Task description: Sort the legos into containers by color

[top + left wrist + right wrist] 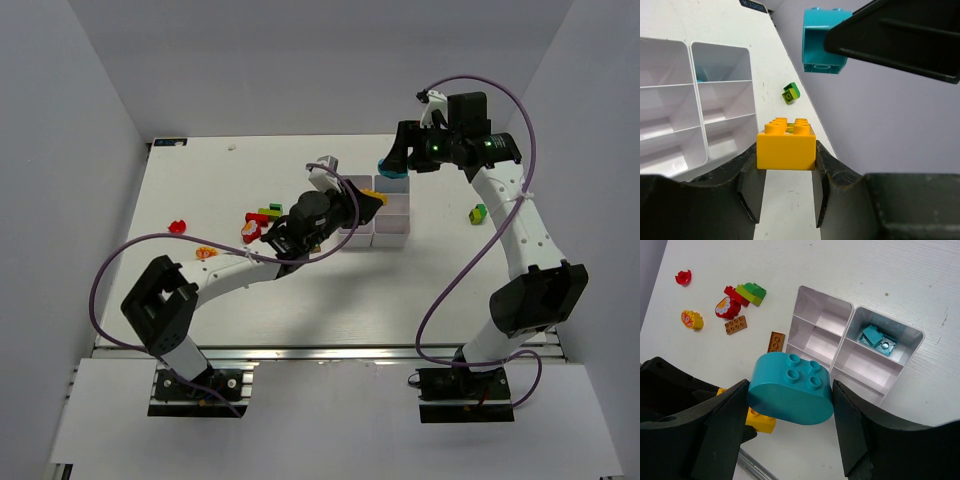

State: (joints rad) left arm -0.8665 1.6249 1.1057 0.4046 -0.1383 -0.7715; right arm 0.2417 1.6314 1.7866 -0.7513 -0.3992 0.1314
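Note:
My left gripper (370, 201) is shut on a yellow brick (786, 145) and holds it above the white six-compartment tray (393, 237). My right gripper (391, 165) is shut on a teal rounded brick (790, 389) and holds it above the tray's far end. In the right wrist view the tray (849, 315) holds teal pieces (879, 337) in one end compartment; the others look empty. The yellow brick (758, 420) shows below the teal one. In the left wrist view the teal brick (822, 42) hangs overhead, to the right of the tray (694, 100).
Loose legos lie left of the tray: red (683, 276), yellow (692, 319), red and white (726, 307), green (752, 291) and two brown plates (735, 324) (776, 341). A green and yellow piece (480, 212) lies right of the tray.

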